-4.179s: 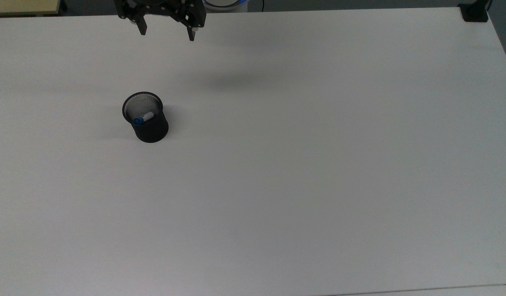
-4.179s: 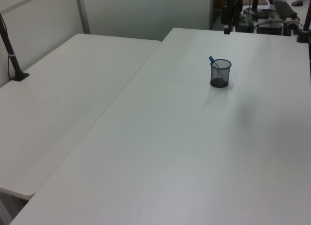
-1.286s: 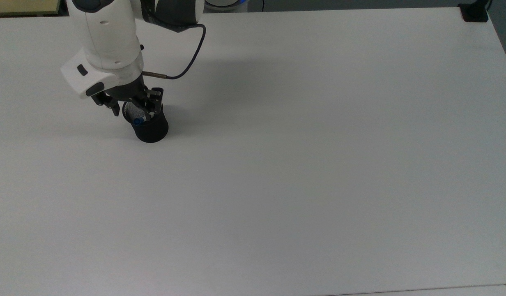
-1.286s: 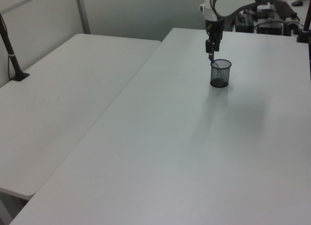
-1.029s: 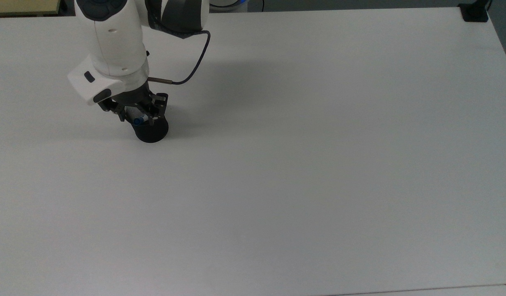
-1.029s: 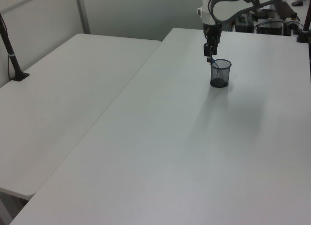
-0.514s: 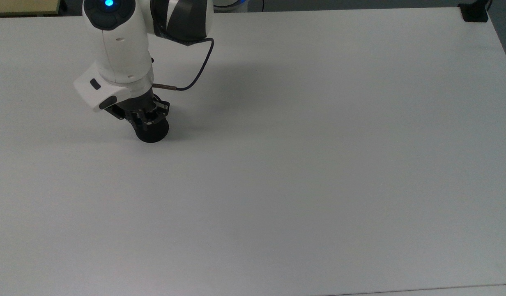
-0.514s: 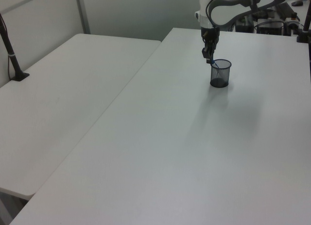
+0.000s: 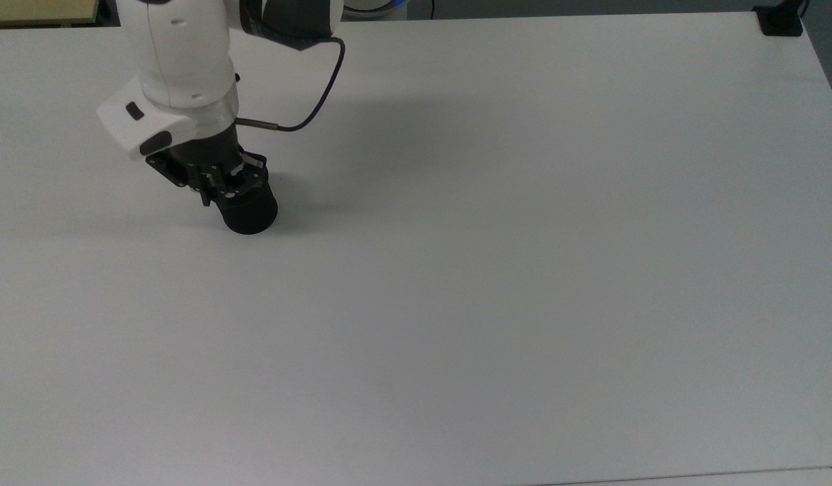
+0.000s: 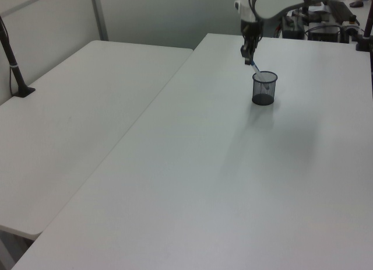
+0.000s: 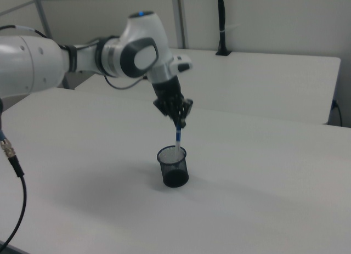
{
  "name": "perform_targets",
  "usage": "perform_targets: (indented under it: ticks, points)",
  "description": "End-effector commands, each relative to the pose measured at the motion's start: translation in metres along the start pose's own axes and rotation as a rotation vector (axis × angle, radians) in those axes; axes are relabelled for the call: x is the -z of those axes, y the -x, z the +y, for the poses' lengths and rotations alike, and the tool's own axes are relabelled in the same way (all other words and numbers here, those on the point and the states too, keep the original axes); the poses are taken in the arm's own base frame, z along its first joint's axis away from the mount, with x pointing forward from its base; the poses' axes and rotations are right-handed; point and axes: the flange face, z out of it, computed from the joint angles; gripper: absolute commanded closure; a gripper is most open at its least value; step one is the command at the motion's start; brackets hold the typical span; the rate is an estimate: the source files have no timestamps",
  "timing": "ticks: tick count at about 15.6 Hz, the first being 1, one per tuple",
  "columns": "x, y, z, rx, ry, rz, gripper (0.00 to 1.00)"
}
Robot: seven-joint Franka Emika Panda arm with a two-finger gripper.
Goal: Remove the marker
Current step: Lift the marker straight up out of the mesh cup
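A black mesh cup (image 9: 250, 212) (image 10: 264, 89) (image 11: 173, 169) stands on the white table (image 9: 456, 270). My gripper (image 11: 180, 124) (image 10: 250, 59) (image 9: 217, 192) hangs just above the cup's rim, shut on the marker's blue cap end. The marker (image 11: 177, 140) (image 10: 254, 66) is slim, with a white barrel. It hangs nearly upright from the fingers, tilted a little, and its lower end is still inside the cup's mouth. In the top view the gripper covers the marker and the cup's opening.
A second white table (image 10: 70, 124) adjoins on the left view's left, with a black clamped post (image 10: 11, 54). A black clamp (image 9: 781, 20) sits at the top view's far right corner. A cable (image 11: 13, 166) hangs at the right view's left edge.
The gripper came down over the cup, shut on the marker's cap, and has now risen, drawing the marker partly out of the cup. The cup has stayed in place.
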Motion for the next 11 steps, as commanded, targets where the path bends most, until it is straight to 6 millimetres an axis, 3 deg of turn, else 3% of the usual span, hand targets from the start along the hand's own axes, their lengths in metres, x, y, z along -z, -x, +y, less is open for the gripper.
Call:
perform_targets:
  ticks: [1,3,5,7,11]
  points:
    - [0.074,0.001,0.005,-0.023,-0.016,0.113,0.91]
    - [0.101,-0.004,-0.001,-0.049,-0.041,0.152,0.91]
    - [0.113,-0.001,-0.007,-0.069,-0.058,0.131,0.91]
    - [0.117,0.002,-0.041,-0.035,-0.080,0.084,0.91]
    - [0.106,0.010,-0.111,0.008,-0.110,-0.023,0.91]
